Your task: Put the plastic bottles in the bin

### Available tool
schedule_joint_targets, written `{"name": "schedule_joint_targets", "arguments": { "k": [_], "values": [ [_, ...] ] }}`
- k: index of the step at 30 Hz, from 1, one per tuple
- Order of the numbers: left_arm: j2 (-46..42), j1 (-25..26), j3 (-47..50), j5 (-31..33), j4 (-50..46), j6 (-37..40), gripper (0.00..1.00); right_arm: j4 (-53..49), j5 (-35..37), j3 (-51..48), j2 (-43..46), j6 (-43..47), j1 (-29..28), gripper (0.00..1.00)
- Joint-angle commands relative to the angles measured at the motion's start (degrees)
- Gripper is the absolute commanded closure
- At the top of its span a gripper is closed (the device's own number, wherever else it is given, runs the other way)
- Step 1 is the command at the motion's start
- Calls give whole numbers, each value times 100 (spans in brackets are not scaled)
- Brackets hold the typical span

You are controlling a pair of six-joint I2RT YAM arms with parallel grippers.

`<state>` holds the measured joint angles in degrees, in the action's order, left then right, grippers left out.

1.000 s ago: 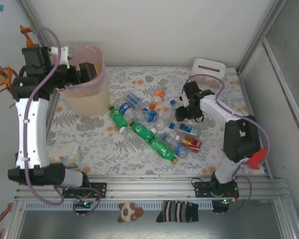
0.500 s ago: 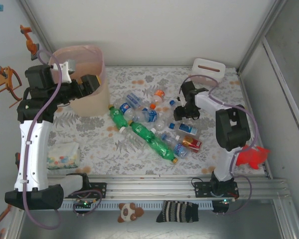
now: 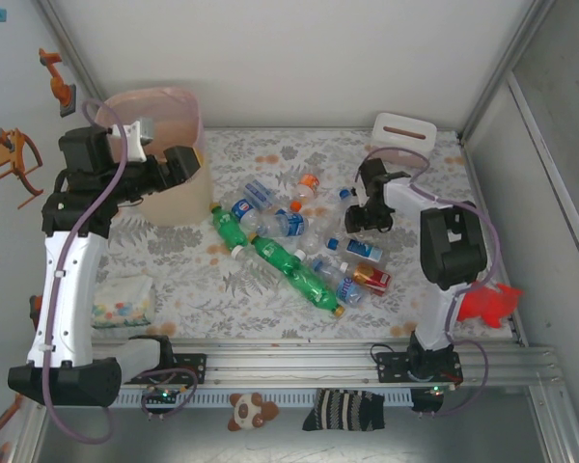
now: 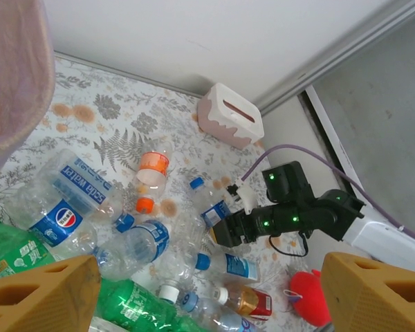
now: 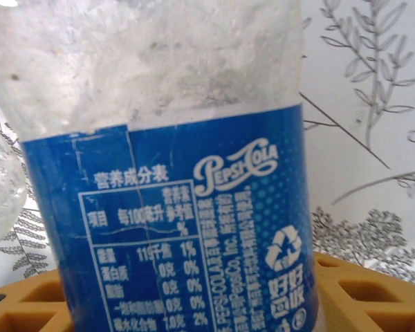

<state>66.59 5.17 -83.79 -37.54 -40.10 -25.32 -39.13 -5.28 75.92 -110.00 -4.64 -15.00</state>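
Bin (image 3: 179, 193): one, beige, pink-lined, at the far left corner of the tabletop (image 3: 270, 145).
Plastic bottles (image 3: 289, 224): heap at mid-tabletop; three green, roughly nine clear. Overlap prevents an exact count.
Left gripper (image 3: 193, 160): one, beside the bin, fingers wide apart, empty.
Right gripper (image 3: 359, 214): one, at the heap's far right edge. Its fingers (image 5: 363, 294) flank a blue-labelled clear bottle (image 5: 194, 207); cannot tell whether they clamp it.

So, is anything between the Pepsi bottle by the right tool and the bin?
Yes: other bottles lie on the table between them, and the open left tool hangs right by the bin.
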Motion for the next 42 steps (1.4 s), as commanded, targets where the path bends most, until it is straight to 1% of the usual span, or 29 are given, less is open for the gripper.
{"name": "schedule_joint_targets", "arguments": {
  "k": [1,3,5,10,17,20,25,31,36,42],
  "values": [
    [-8,132,82,-81,249,-139,18,58,-52,-124,476,-100,68,48],
    [-8,233,157,-32,353,-199,18,78,-115,-178,692,-155,81,48],
    [-7,331,265,9,539,-311,18,146,-322,-255,968,-217,77,49],
    [-9,709,609,165,1297,-690,19,457,-1195,-525,1806,-463,73,51],
    [272,1558,716,733,1942,-891,18,1031,-2393,-940,2964,-676,43,52],
    [441,1912,709,877,2207,-902,16,1144,-2768,-1007,3340,-685,-24,52],
    [807,2425,584,1012,2604,-1014,15,1414,-2743,-1154,3874,-831,-319,52],
    [1438,3106,207,1036,2993,-1031,14,1504,-2490,-1275,4152,-920,-656,52],
    [1900,3469,-107,1153,3246,-1038,13,1492,-2314,-1272,4251,-915,-927,52],
    [2298,3778,-438,1296,3203,-925,13,1437,-2250,-1198,4284,-891,-980,52]
  ]
}}
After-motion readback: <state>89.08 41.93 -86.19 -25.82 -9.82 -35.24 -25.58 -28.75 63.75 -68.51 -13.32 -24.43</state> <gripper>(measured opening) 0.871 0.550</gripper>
